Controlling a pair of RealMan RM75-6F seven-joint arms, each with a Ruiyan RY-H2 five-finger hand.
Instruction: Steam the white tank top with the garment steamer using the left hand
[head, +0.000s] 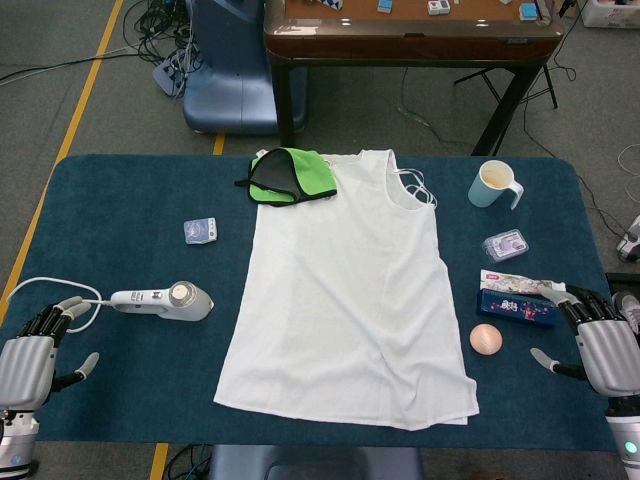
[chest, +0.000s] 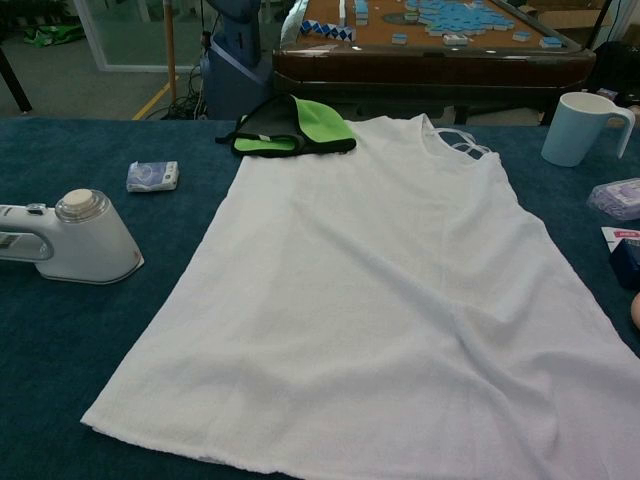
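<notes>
The white tank top (head: 350, 290) lies flat in the middle of the blue table, straps toward the far edge; the chest view shows it as a broad white sheet (chest: 380, 290). The white garment steamer (head: 165, 299) lies on its side to the left of it, cord looping off leftward, also at the chest view's left edge (chest: 75, 240). My left hand (head: 35, 360) hovers at the near left corner, fingers apart, holding nothing, a short way from the steamer's handle. My right hand (head: 600, 340) hovers at the near right corner, fingers apart and holding nothing. Neither hand shows in the chest view.
A green and black cloth (head: 292, 176) overlaps the top's far left shoulder. A light blue mug (head: 493, 184), a small clear packet (head: 505, 245), a blue box (head: 518, 306) and a peach round ball (head: 487, 339) lie right of the top. A small packet (head: 200, 231) lies far left.
</notes>
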